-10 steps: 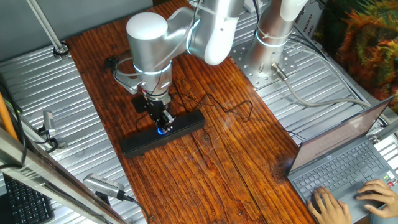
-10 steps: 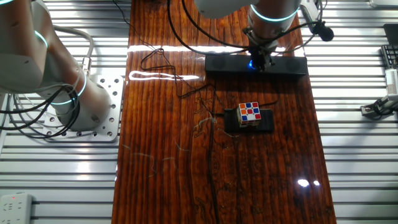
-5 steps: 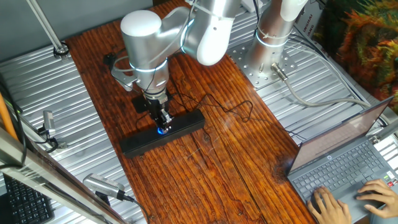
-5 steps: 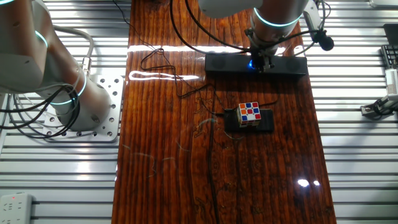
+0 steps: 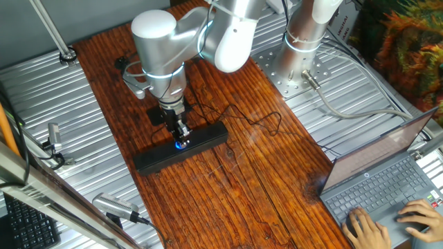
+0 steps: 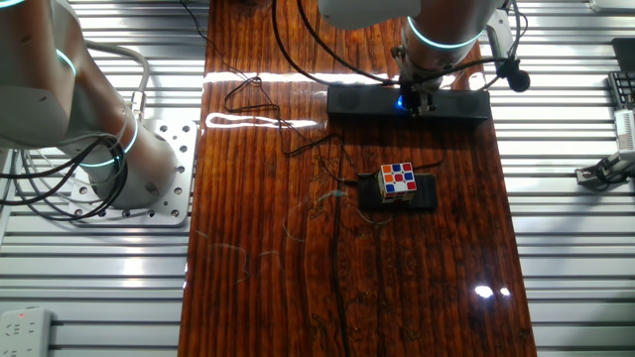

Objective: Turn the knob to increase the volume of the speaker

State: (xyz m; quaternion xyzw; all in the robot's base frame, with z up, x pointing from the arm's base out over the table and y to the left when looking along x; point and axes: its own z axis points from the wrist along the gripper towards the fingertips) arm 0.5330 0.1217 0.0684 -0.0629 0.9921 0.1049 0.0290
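The table (image 5: 235, 187) was dark, glossy wood with a strong lengthwise grain, flanked by ribbed metal decking; the speaker (image 5: 156, 159) lay across it as a long, slim matte-black bar, a thin black cable (image 5: 266, 124) looping off over the planks; in the other fixed view the bar (image 6: 362, 102) sat near the far end, with a multicoloured cube (image 6: 398, 179) on a small black pad (image 6: 425, 193) well apart from it toward the near side. The knob (image 5: 180, 144) glowed blue midway along the bar; the gripper (image 5: 181, 135) stood straight down onto it, its dark fingers (image 5: 184, 129) close together about the dial, though whether they actually pinched it I could not tell. Compared with a second earlier, the arm's smooth silvery wrist housing had swung round to the left while the fingertips stayed on the knob.
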